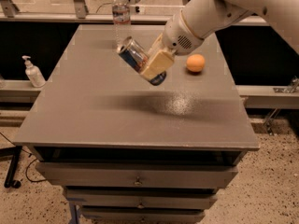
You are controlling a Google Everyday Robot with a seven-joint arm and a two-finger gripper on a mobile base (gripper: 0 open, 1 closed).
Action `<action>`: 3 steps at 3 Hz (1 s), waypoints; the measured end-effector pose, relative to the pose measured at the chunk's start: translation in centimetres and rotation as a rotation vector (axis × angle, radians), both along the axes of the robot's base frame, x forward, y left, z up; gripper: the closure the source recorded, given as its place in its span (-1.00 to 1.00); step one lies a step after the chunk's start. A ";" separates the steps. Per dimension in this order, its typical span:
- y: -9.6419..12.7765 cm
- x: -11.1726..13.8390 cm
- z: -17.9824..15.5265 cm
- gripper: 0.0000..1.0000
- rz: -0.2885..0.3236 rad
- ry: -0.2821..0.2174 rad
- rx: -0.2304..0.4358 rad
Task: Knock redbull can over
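The redbull can [134, 56] is blue and silver with a silver top. It is held in the air above the middle of the grey table [93, 111], tilted hard to the left with its top pointing up and left. My gripper [154, 65] is shut on the can, its cream fingers [159, 62] clamped around the can's lower half. The white arm reaches in from the upper right. The can's shadow lies on the table below it.
A clear plastic water bottle [121, 14] stands at the table's far edge. An orange [195, 63] lies on the table right of the gripper. A soap dispenser [33, 72] stands on a ledge to the left. Drawers sit under the tabletop.
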State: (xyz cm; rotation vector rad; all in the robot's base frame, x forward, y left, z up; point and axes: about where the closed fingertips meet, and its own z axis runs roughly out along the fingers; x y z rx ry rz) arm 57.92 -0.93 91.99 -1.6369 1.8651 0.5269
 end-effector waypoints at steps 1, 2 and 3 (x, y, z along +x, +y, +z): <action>-4.8 -0.7 -1.9 1.00 0.009 0.053 -0.252; -8.8 -2.7 -3.7 1.00 0.044 0.120 -0.477; -9.7 -4.3 -5.1 1.00 0.067 0.157 -0.558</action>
